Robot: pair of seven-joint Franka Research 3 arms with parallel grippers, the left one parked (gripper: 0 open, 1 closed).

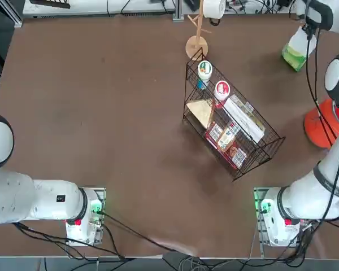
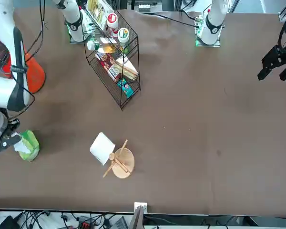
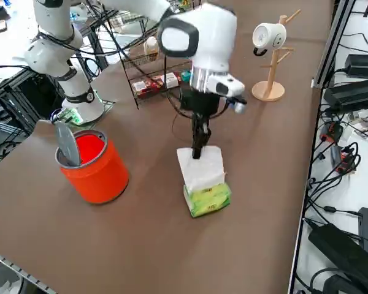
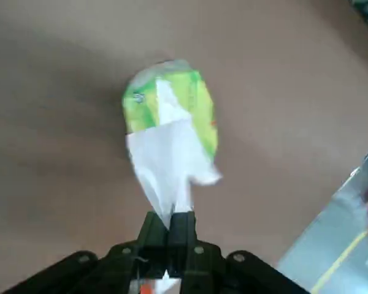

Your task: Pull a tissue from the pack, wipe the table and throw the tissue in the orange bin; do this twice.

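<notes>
The green tissue pack (image 3: 207,199) lies on the dark-brown table (image 1: 101,113) near its far right corner, also seen as the pack (image 1: 294,57) from above. A white tissue (image 3: 202,166) rises out of its slot. My right gripper (image 3: 197,151) hangs just above the pack, shut on the tissue's top end. In the right wrist view the gripper (image 4: 172,222) pinches the tissue (image 4: 167,160), which stretches back to the pack (image 4: 172,98). The orange bin (image 3: 95,164) stands upright on the table near the arm's base, a short way from the pack; from above the arm partly covers the bin (image 1: 321,125).
A black wire rack (image 1: 231,127) full of goods stands mid-table, right of centre. A wooden mug tree (image 1: 197,44) holding a white mug (image 1: 213,8) sits at the far edge. A grey piece (image 3: 67,144) sticks up inside the bin. The table's right edge runs close to the pack.
</notes>
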